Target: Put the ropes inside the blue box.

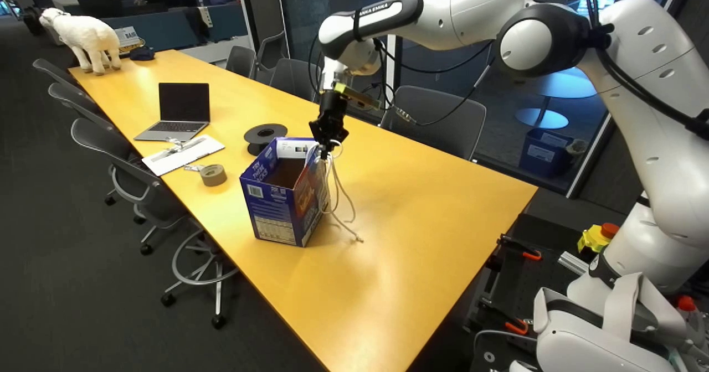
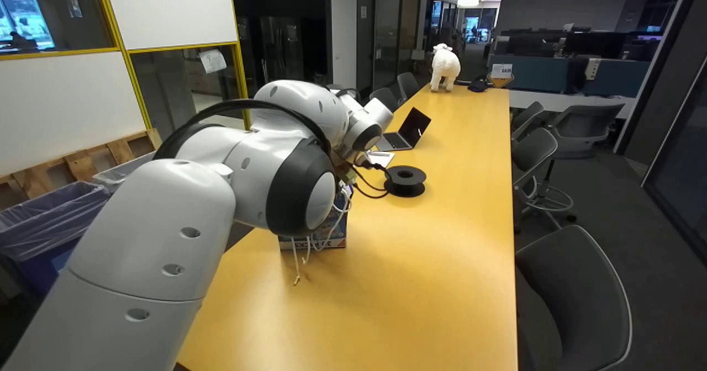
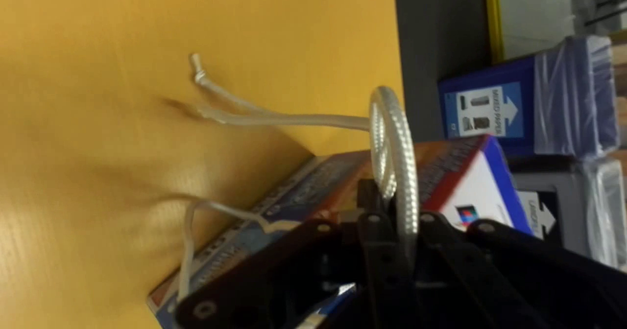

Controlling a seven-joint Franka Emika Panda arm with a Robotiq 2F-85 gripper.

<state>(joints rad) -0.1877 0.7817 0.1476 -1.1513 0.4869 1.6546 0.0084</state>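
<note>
Closest in the wrist view, the ropes (image 3: 406,177) arch up in a bright loop from the jaws, which look pressed together with the cord pinched between them. Below the jaws the loose tails drop, and in both exterior views I see them hanging outside the blue box (image 1: 271,208), along its wall, down to about the table (image 1: 410,211); whether the knotted end touches I can't tell. The box's rim comes up right beside the jaws; whether they are over its opening or just outside is hard to judge from here.

I read the step as getting those tails over the rim. Done well, that means holding the pinch, lifting until the lowest end would clear the rim, then crossing to the middle of the opening. From there I'd lower the jaws inside so the cord piles on the bottom, and spread them only once no strand drapes over the edge. The box looks light, so rubbing its wall with the jaws could tip or shove it. Farther out from the jaws, near the box, the dark spool (image 1: 266,138) stands on the table, so I'd keep any nudge from sending the box that way.
</note>
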